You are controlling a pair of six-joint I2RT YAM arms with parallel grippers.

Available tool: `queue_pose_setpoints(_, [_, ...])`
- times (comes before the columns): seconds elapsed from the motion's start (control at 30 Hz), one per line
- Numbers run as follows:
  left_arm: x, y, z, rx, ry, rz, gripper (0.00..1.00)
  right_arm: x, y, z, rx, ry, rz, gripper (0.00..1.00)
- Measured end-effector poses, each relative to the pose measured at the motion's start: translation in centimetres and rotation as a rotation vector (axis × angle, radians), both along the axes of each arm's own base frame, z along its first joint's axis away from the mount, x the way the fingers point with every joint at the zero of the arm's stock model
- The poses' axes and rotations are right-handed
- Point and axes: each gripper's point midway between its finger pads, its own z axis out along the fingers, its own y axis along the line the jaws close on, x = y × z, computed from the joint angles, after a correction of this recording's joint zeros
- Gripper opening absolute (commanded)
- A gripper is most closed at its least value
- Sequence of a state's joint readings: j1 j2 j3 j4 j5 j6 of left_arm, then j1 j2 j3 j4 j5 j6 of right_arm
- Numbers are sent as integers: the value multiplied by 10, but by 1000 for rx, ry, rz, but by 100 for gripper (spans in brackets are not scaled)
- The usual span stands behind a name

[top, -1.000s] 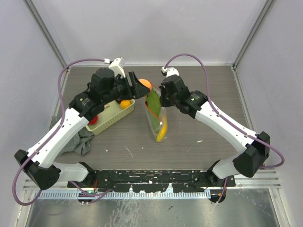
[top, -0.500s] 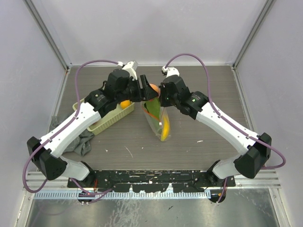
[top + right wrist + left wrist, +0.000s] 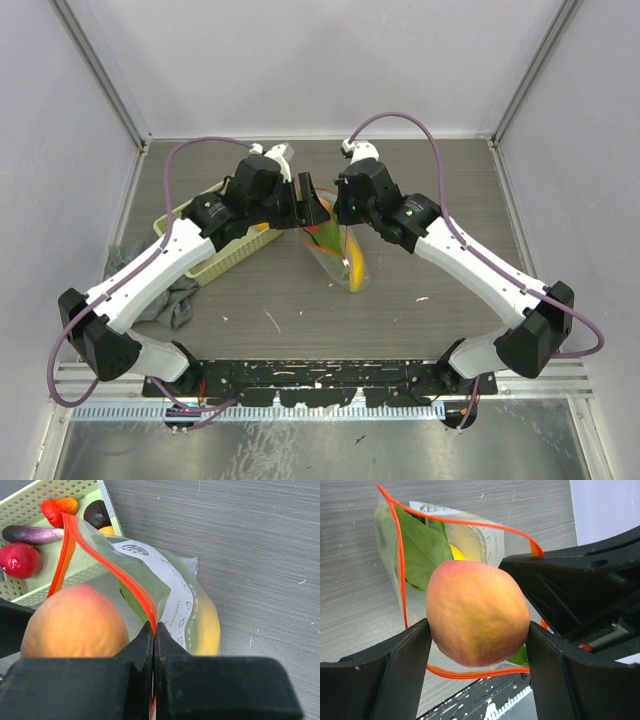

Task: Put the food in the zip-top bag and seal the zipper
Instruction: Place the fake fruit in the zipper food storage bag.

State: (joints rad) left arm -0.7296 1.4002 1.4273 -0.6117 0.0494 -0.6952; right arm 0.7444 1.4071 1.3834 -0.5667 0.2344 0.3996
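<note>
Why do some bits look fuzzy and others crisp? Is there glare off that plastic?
Left wrist view: the peach is crisp, with its skin texture showing. Right wrist view: the jaws of the right gripper, very near the lens, blur into black blocks, while the basket stays sharp; the zip-top bag shows only a mild sheen, no harsh glare. Top view: even light, only faint shadows.

Orange peach (image 3: 477,615) at open mouth of clear zip-top bag (image 3: 182,597); red-orange zipper (image 3: 400,555) unsealed; green leaf (image 3: 425,550), banana (image 3: 207,627) inside.

White shells on the left arm (image 3: 150,265) and right arm (image 3: 480,270), black joints (blocky, matte), and a purple cable (image 3: 398,116) looping off each wrist.
</note>
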Motion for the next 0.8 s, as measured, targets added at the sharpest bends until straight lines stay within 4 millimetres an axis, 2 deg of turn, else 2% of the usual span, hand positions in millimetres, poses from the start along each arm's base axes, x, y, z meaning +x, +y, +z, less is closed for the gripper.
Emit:
queue_pose_setpoints(0.37, [-11, -4, -4, 3, 31, -32, 90, 2, 2, 3, 10, -10, 0, 1])
queue_pose_setpoints(0.63, [-16, 1, -7, 22, 48, -38, 93, 2, 2, 3, 10, -13, -2, 1])
queue_pose_setpoints(0.8, [-19, 11, 4, 49, 25, -32, 95, 3, 1, 4, 10, -18, -7, 1])
